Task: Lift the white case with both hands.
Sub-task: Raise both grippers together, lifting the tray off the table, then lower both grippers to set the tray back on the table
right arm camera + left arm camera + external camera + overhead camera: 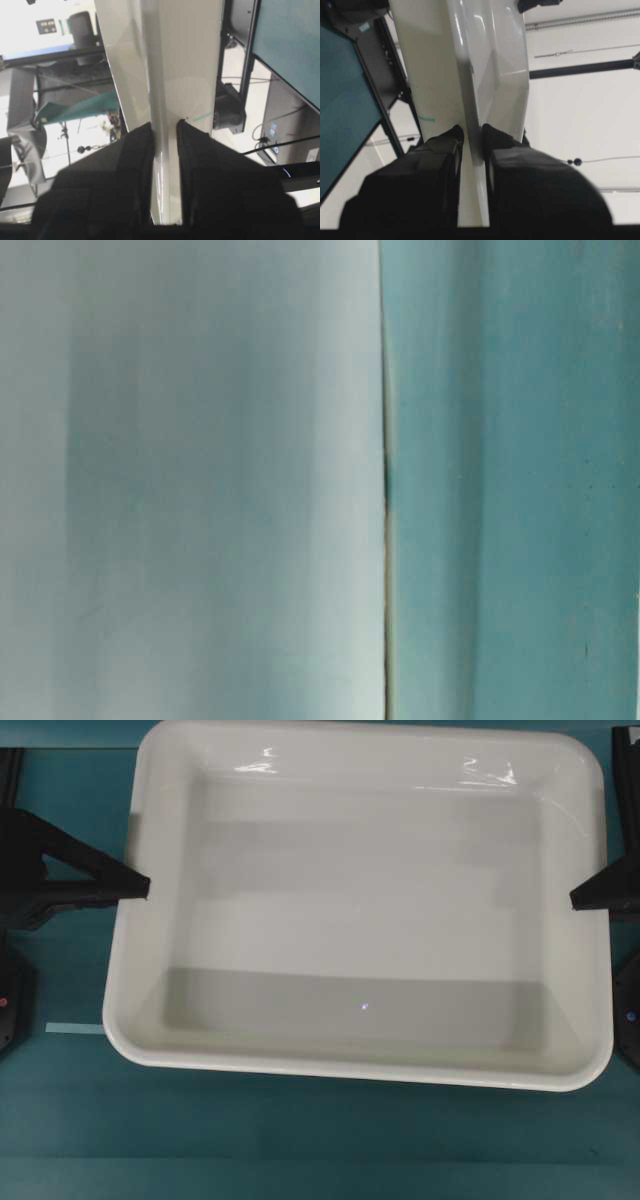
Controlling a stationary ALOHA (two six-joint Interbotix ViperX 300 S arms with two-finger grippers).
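Teal table (300,1140) below, white case (360,910) lies long-axis left-right, left claw (143,887) and right claw (576,900) clamping its rims.

teal table top (300,1140), thin pale tape strip (74,1029)

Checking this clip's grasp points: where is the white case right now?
In the overhead view the white case fills the middle, with the left gripper clamped on its left rim and the right gripper on its right rim.

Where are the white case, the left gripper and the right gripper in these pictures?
white case (360,920), overhead view, on its flat inner floor.
left gripper (472,137), left wrist view, between fingertips clamping the rim.
right gripper (165,131), right wrist view, between fingertips clamping the rim.
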